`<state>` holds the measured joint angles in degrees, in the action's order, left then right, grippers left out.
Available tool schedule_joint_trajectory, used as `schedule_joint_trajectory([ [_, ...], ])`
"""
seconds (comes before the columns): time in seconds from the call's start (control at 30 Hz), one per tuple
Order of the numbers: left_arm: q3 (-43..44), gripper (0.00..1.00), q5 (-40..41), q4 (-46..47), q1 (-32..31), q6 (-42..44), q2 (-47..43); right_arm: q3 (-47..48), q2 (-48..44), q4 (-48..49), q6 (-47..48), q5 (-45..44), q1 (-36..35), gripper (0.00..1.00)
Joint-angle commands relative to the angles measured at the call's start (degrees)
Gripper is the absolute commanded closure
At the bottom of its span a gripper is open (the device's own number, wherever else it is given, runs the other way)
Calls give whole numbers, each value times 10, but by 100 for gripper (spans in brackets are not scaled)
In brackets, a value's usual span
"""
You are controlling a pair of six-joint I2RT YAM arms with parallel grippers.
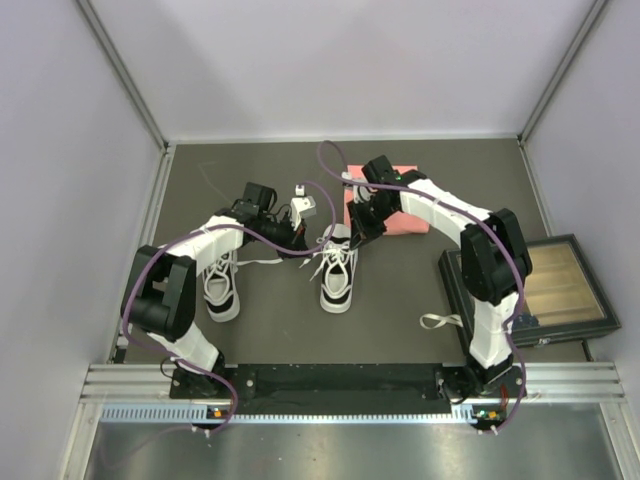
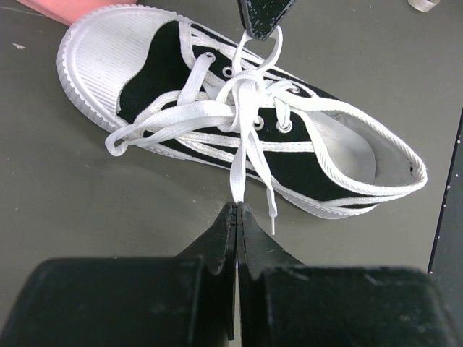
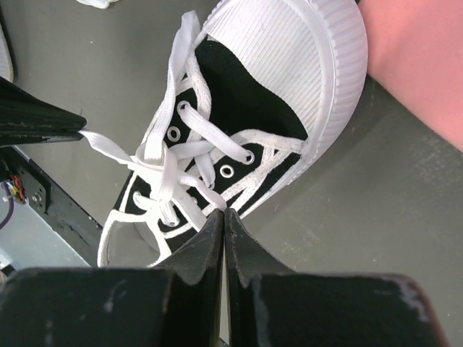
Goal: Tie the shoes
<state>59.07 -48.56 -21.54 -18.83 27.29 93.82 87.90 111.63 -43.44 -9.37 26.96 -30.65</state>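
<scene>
Entry: sneaker [image 1: 338, 275], toe far, between my pincers. Left gripper [image 2: 237, 211] clenched on lace end [image 2: 242, 163], right gripper [image 3: 223, 215] clenched on opposite strand [image 3: 206, 195]; I judge pull goes crosswise to shoe's long axis

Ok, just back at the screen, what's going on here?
Both arms are on the middle shoe. The left claw is shut on one lace strand, the right claw on a lace loop from the opposite side, the two crossed over the shoe between them. The other shoe sits apart to the left, untouched.
</scene>
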Motion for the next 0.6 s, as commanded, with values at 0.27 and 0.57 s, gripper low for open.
schedule_joint_trajectory([
  [0.27,-4,100,14,-33,2,35,-32,5,-47,-28,-18,-40,-7,100],
  [0.57,-12,100,31,-47,2,51,-34,-19,-51,-23,-23,-6,-22,100],
])
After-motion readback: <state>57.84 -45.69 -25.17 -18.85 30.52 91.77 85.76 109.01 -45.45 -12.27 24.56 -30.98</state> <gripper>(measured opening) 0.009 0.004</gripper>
